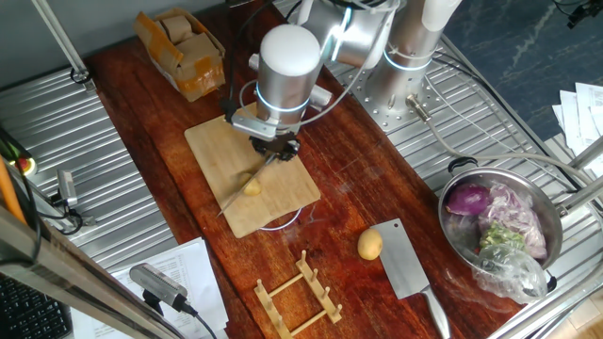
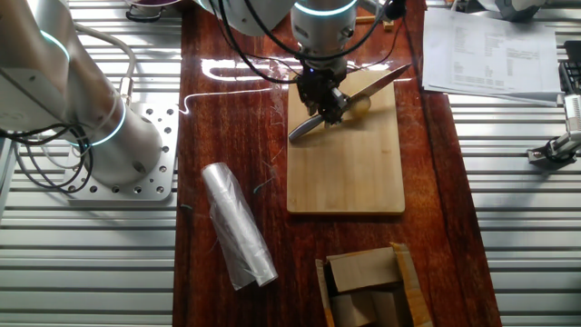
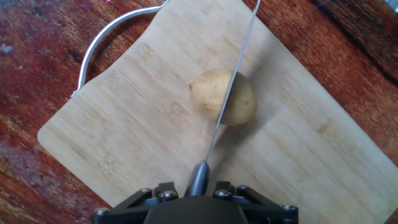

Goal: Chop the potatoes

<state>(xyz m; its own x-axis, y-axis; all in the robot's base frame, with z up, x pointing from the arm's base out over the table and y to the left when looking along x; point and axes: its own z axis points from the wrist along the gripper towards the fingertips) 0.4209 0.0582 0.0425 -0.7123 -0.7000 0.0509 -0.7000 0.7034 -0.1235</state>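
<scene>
A yellow-tan potato (image 3: 222, 96) lies on the wooden cutting board (image 3: 137, 118). It also shows in one fixed view (image 1: 252, 185) and the other fixed view (image 2: 359, 106). My gripper (image 1: 274, 149) is shut on the handle of a thin knife (image 3: 230, 81), whose blade edge runs across the potato's middle. In the other fixed view my gripper (image 2: 323, 98) holds the knife (image 2: 381, 80) slanted over the board (image 2: 346, 159). A second whole potato (image 1: 369, 245) lies on the red-brown table next to a cleaver (image 1: 407, 268).
A steel bowl (image 1: 556, 221) holds purple onion and scraps at the right. A cardboard box (image 1: 179, 49) stands at the back, a wooden rack (image 1: 297, 292) at the front. A rolled plastic bag (image 2: 238, 227) lies left of the board. A wire loop (image 3: 102, 34) pokes from under the board.
</scene>
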